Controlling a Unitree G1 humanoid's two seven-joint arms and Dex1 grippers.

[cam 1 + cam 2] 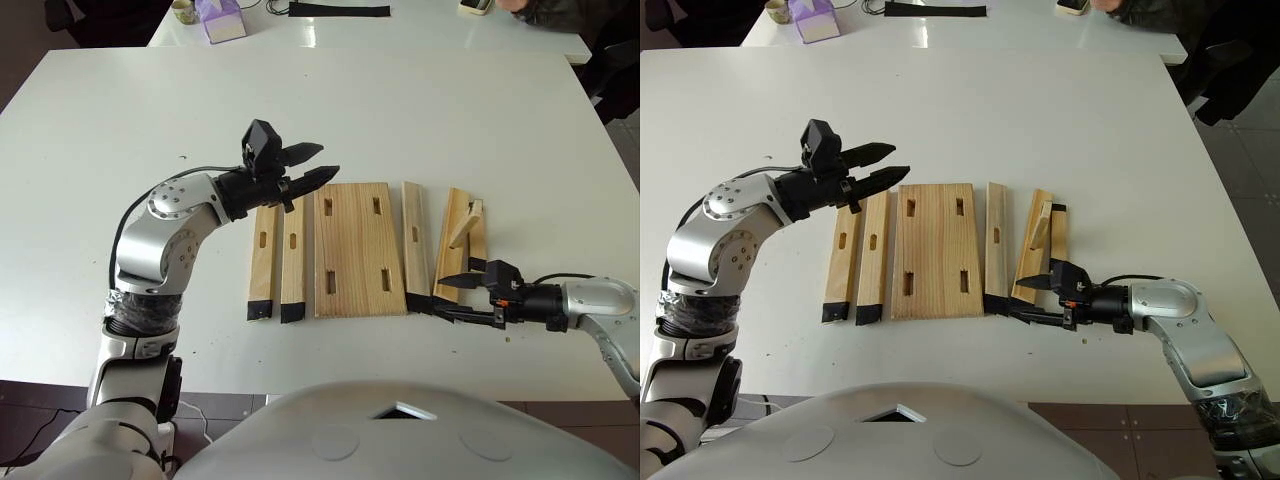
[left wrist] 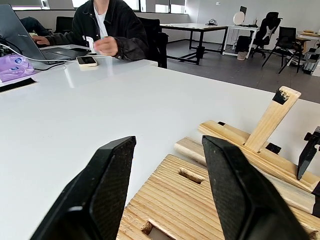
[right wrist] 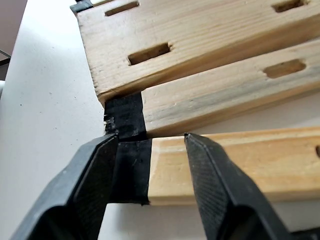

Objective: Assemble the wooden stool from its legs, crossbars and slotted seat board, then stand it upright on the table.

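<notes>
Stool parts lie loose on the counter (image 1: 120, 120), save one crossbar already standing in a leg: slotted seat board (image 1: 358, 250) central, legs (image 1: 293, 258) either side of it. Right jaws stand open astride the black-taped end of the outermost leg (image 1: 450, 250) right of the board. Left jaws gape above its far-left corner. Picking up a leg seems the step in hand, and the next move calls for closing squarely on that end.

Silver arms (image 1: 165, 240), black cables (image 1: 196, 170); left tool (image 1: 328, 159), right tool (image 1: 435, 294) black.

The flat pale wooden seat board (image 1: 355, 250) with four slots shows bare grain — matt and a bit rough. The big white table (image 1: 120, 120) is smooth and shiny. The right gripper (image 3: 150, 140) has black matt fingers (image 3: 220, 190) with fine bumpy pads.
</notes>
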